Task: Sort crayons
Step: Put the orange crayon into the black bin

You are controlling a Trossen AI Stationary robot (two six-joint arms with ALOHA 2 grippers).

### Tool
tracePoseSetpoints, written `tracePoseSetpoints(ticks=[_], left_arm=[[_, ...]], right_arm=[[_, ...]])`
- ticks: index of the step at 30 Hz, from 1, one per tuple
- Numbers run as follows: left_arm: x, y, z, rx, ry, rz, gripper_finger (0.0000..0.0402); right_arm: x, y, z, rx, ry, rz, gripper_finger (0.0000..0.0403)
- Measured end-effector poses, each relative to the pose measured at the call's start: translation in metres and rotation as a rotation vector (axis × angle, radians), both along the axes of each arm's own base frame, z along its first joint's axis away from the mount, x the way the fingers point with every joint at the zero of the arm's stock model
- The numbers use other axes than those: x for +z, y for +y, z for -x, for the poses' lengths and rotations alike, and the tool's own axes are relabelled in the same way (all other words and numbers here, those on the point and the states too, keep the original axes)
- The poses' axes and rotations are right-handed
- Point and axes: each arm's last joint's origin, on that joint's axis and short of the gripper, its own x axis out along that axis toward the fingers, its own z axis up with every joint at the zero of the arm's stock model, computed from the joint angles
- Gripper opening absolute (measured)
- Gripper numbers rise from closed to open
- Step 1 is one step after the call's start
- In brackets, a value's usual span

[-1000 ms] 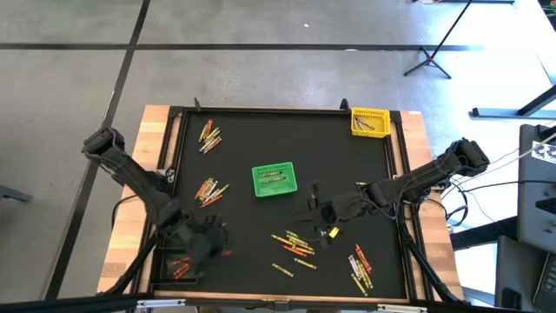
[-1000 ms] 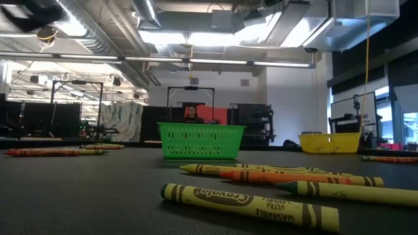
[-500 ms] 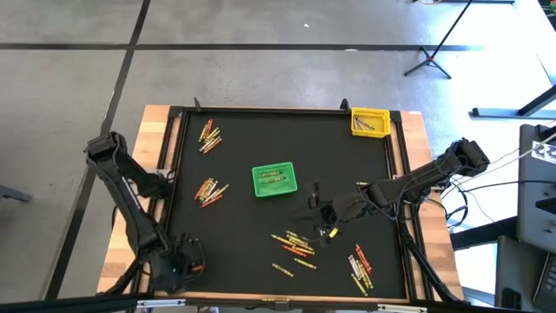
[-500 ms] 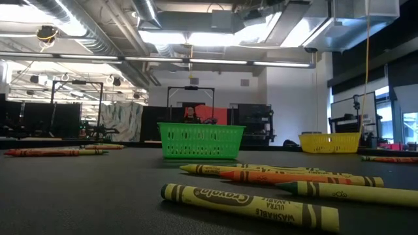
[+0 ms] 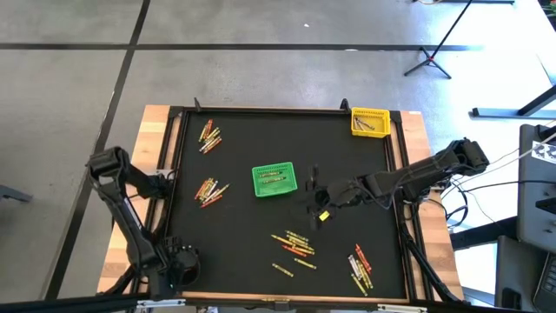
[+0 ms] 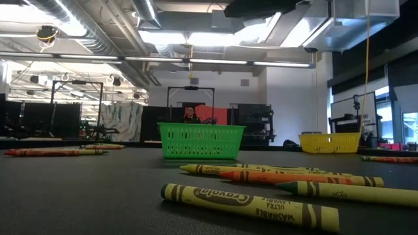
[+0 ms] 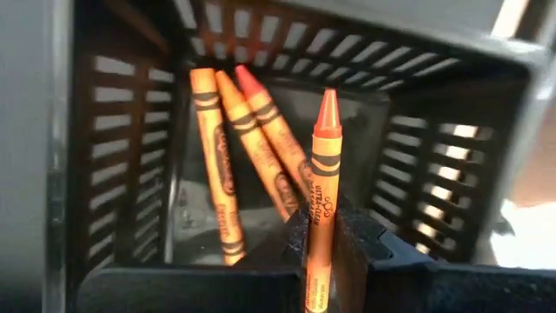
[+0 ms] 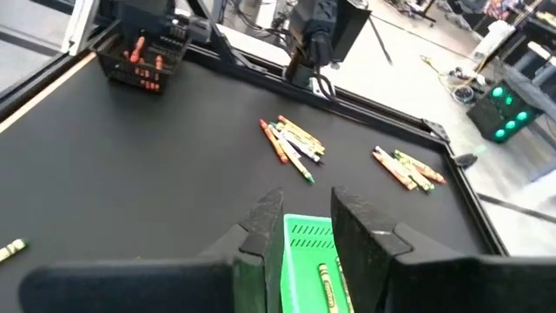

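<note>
My left gripper [image 5: 178, 261] is at the table's near left corner, above a black mesh basket [image 7: 113, 156], and is shut on an orange crayon [image 7: 321, 174]. Three orange and red crayons [image 7: 248, 156] lie in that basket. My right gripper [image 5: 315, 202] hovers right of the green basket [image 5: 274, 180], above the table. A small yellow thing [image 5: 323, 215] shows right beside it; whether it is held I cannot tell. Loose crayons lie flat in heaps at the far left [image 5: 208, 135], the left [image 5: 208, 189], the near middle [image 5: 295, 243] and the near right [image 5: 360, 265]. My left gripper pinches the orange crayon's wrapped lower part [image 7: 318, 239] between its two fingers. The crayon lies along the fingers with its pointed tip [image 7: 327, 104] sticking out ahead of them. The fingers point down over the black basket's opening, and the crayon is clear of the crayons in it.
A yellow basket [image 5: 369, 122] with a few crayons stands at the far right corner. The green basket [image 8: 306, 252] holds two yellow crayons. A raised frame [image 5: 261, 110] borders the black mat. In the low view, crayons [image 6: 248, 205] lie close in front.
My left gripper has gone toward the table's near left corner and now stands over the black basket. My right gripper stayed by the near-middle crayon heap, then went toward the far edge and a little left, and the small yellow thing went with it.
</note>
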Motion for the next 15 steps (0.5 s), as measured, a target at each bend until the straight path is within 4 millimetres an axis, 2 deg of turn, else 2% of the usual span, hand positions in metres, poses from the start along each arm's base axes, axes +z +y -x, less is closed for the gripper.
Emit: tracePoseSetpoints(ticks=[5, 10, 15], left_arm=[[-0.0046, 0.0012, -0.0012, 0.007, 0.01, -0.031, 0.0019], [-0.0045, 0.0028, -0.0034, 0.036, -0.005, -0.043, 0.0051], [-0.0028, 0.0034, -0.0022, 0.038, 0.079, -0.003, 0.0081]], right_arm=[[0.0, 0.0012, 0.0002, 0.011, 0.001, -0.006, 0.0094], [-0.0021, 0.0018, -0.0011, 0.012, 0.007, -0.02, 0.0094], [-0.0046, 0.0024, -0.003, 0.008, 0.01, -0.029, 0.0094]])
